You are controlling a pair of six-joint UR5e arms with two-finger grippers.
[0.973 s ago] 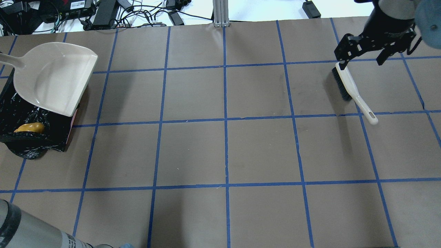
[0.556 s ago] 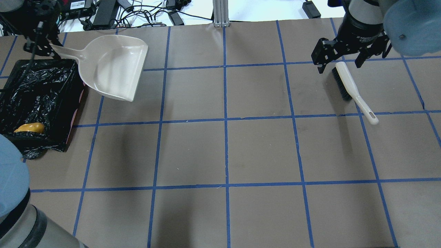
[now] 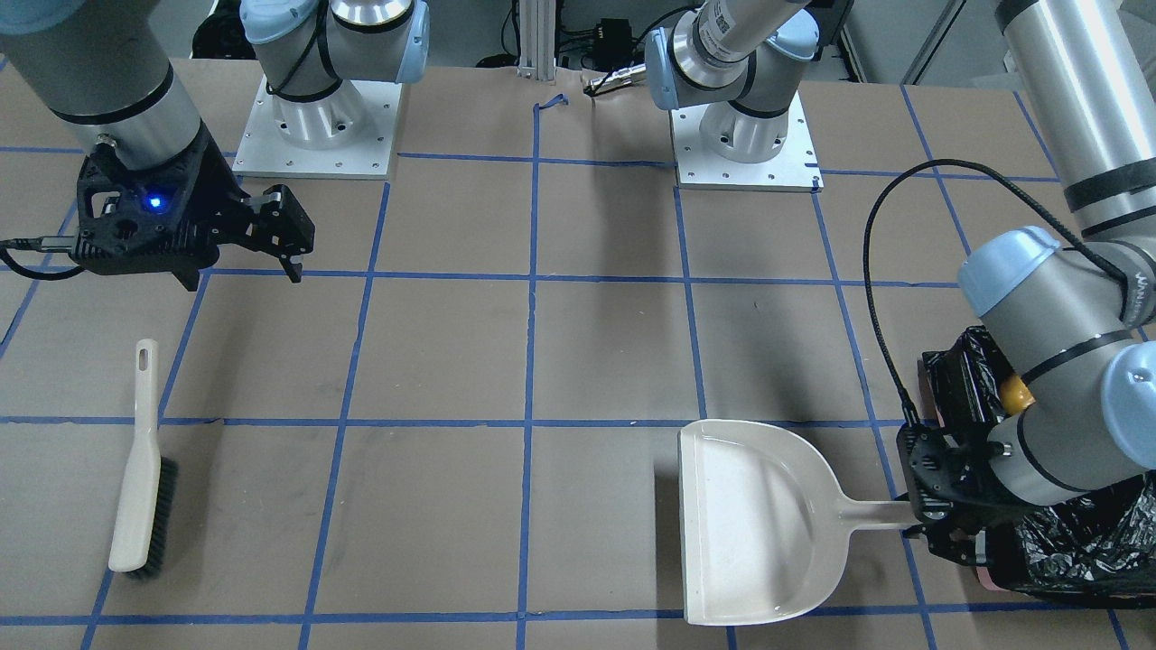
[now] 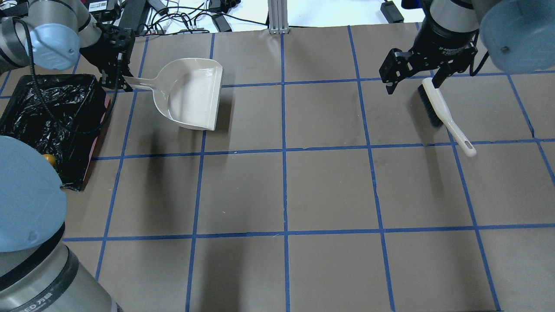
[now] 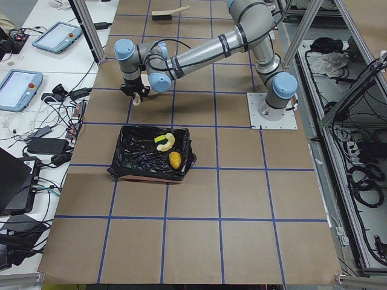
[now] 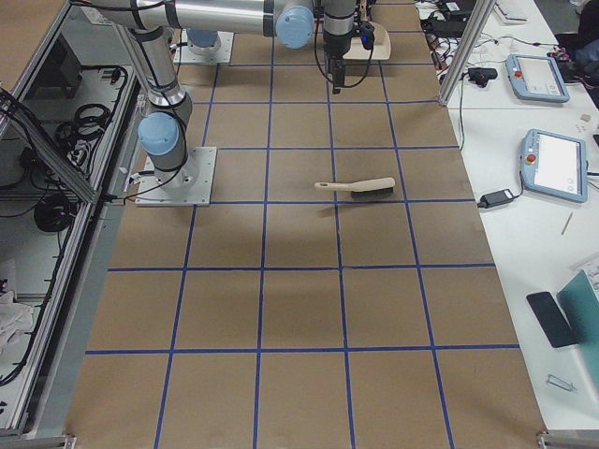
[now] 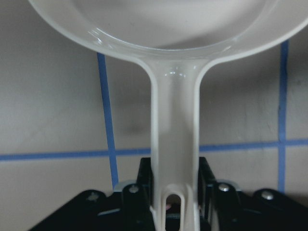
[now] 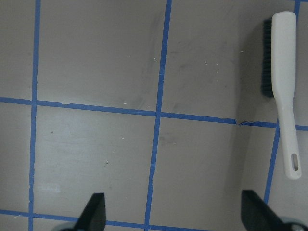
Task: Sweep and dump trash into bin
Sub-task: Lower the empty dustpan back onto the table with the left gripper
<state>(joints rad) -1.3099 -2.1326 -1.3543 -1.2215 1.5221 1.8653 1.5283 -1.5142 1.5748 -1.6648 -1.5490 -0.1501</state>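
My left gripper (image 4: 119,80) is shut on the handle of the beige dustpan (image 4: 190,93), which is empty and sits level, low over the table, right of the bin (image 4: 47,112). The wrist view shows the handle (image 7: 174,144) between the fingers. The bin, lined with a black bag, holds the golden-brown lump (image 5: 175,159), the pale crescent slice (image 5: 171,141) and the yellow-green wedge (image 5: 161,139). My right gripper (image 4: 412,84) is open and empty, hovering just left of the brush head.
A white hand brush (image 4: 438,104) with black bristles lies on the table at the far right, handle pointing toward me; it also shows in the right wrist view (image 8: 284,82). Cables and power bricks (image 4: 130,17) lie beyond the table's far edge.
The dustpan was tilted over the bin; my left gripper has carried it right and holds it level above the table beside the bin. My right gripper has shifted left. The brush has not moved.
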